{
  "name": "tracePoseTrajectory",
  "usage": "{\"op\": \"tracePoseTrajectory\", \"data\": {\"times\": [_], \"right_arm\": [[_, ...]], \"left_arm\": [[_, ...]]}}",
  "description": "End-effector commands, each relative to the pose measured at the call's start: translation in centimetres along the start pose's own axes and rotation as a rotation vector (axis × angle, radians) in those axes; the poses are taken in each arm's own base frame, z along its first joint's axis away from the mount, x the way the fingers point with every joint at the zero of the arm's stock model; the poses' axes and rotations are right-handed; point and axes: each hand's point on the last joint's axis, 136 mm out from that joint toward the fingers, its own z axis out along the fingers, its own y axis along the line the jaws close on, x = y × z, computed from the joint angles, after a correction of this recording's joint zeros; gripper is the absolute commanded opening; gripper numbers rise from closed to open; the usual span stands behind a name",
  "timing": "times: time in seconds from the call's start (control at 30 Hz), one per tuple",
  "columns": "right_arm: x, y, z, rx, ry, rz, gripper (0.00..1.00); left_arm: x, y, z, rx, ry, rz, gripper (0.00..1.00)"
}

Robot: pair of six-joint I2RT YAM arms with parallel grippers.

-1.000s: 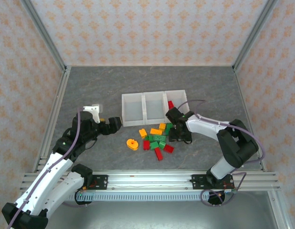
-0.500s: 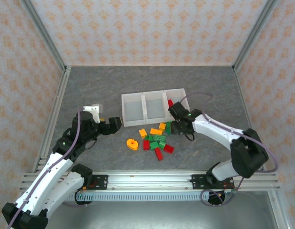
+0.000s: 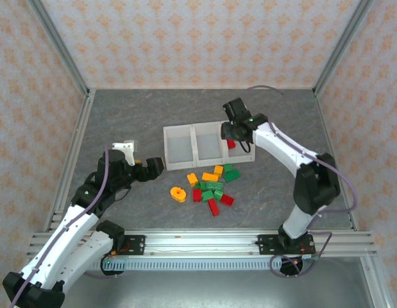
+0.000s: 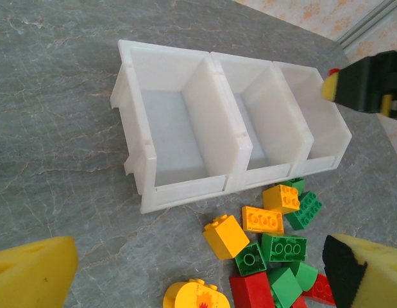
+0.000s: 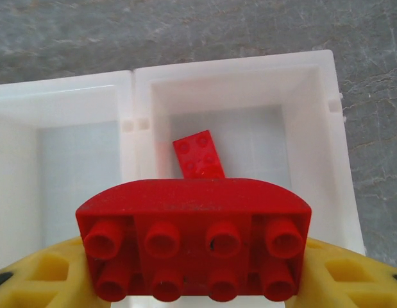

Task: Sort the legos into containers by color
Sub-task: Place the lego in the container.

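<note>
Three white square bins (image 3: 193, 145) joined in one row, open tops up. Right bin holds one flat red brick (image 5: 198, 155), studs up, lying askew on the floor. Curved red brick (image 5: 193, 240), two rows of four studs, clamped in right gripper (image 5: 195, 282) over that same bin. Pile (image 3: 211, 186) sits loose on the table just in front of the middle and right bins: mixed red, green and orange bricks, several touching. Orange rounded brick lies apart at the pile's left.

Grey marbled tabletop (image 3: 134, 115), floral wallpaper walls (image 3: 198, 38), alu rail (image 3: 198, 237) at near edge.
</note>
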Motion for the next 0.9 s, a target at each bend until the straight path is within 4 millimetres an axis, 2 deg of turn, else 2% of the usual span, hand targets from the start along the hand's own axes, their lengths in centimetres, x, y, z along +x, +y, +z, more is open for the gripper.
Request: {"op": "tracePoseTrajectory", "data": {"times": [0.0, 0.13, 0.2, 0.33, 0.47, 0.7, 0.77, 0.87], "right_arm": [[-1.3, -0.2, 1.2, 0.019, -0.005, -0.014, 0.47], [-1.2, -1.5, 2.8, 0.061, 0.016, 0.012, 0.59], [-0.9, -2.1, 3.3, 0.082, 0.028, 0.028, 0.69], [-0.6, -2.5, 3.2, 0.094, 0.039, 0.034, 0.81], [-0.5, -2.5, 2.2, 0.083, 0.036, 0.043, 0.92], [0.5, -2.4, -1.1, 0.012, 0.023, 0.096, 1.00], [1.2, -3.4, -2.3, 0.036, 0.011, 0.149, 1.00], [2.7, -6.0, -3.9, 0.134, -0.010, 0.212, 1.00]], "left_arm": [[-0.5, -0.7, -0.5, 0.032, -0.034, 0.032, 0.99], [-0.6, -0.8, -0.8, 0.041, -0.045, 0.034, 0.99], [-0.7, -0.8, -0.8, 0.039, -0.047, 0.033, 0.99], [-1.0, -0.8, -1.2, 0.036, -0.067, 0.036, 0.99], [-1.2, -0.9, -1.5, 0.046, -0.086, 0.036, 0.99], [-0.9, -0.8, -1.0, 0.041, -0.064, 0.033, 0.99], [-0.8, -0.8, -0.9, 0.040, -0.059, 0.033, 0.99], [-0.9, -0.8, -1.0, 0.039, -0.061, 0.032, 0.99]]}}
